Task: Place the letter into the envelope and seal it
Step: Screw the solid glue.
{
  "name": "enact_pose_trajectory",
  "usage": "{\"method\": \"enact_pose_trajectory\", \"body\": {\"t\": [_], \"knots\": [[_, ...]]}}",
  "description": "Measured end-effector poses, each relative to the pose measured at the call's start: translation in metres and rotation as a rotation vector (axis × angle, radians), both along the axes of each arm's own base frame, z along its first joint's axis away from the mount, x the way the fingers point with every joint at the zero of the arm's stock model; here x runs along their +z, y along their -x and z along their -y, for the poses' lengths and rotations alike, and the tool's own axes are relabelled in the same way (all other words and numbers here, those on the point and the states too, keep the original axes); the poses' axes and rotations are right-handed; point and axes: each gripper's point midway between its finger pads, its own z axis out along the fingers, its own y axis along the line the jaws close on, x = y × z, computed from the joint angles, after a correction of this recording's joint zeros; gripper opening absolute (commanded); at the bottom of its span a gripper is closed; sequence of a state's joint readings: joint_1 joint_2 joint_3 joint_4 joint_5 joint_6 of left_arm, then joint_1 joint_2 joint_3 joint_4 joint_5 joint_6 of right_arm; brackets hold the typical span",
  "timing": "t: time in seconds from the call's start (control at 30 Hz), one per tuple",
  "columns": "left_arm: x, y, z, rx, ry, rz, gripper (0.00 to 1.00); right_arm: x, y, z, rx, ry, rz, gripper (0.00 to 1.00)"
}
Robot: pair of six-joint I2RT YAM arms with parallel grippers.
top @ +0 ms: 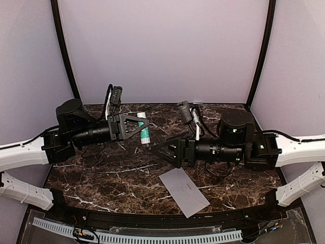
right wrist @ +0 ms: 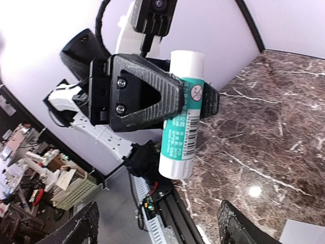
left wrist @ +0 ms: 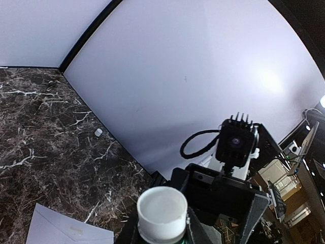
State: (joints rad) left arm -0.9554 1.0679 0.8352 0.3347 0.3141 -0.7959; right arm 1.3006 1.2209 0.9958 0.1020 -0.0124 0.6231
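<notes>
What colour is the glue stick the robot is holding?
The glue stick is white with a teal-green label; the right wrist view shows it best.

Grey envelope [left wrist: 61, 229] cut by bottom edge, tiny white speck [left wrist: 98, 132] unidentifiable, glue stick [right wrist: 179, 137] partly hidden by left claw [right wrist: 195, 99]

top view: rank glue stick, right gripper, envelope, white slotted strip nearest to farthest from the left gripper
1. glue stick, held in the left gripper itself
2. right gripper, open, just to its right
3. envelope, lying flat, front right
4. white slotted strip, along the near edge
</notes>
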Motion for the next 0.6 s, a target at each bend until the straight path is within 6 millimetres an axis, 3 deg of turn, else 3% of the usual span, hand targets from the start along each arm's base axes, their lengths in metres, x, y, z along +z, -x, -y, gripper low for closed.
{"method": "enact_pose_trajectory", "body": {"t": [0.2,0.33,0.6], "knots": [[0.031,0.031,0.004,-0.174,0.120,0.099,0.00,0.023,0.029,-0.007,0.182,-0.172,-0.009,0.73],[0.049,0.050,0.001,-0.272,0.195,0.155,0.00,0.045,0.042,-0.012,0.269,-0.277,0.008,0.59],[0.072,0.073,-0.008,-0.376,0.307,0.227,0.00,0.048,0.052,-0.033,0.370,-0.319,0.015,0.48]]}}
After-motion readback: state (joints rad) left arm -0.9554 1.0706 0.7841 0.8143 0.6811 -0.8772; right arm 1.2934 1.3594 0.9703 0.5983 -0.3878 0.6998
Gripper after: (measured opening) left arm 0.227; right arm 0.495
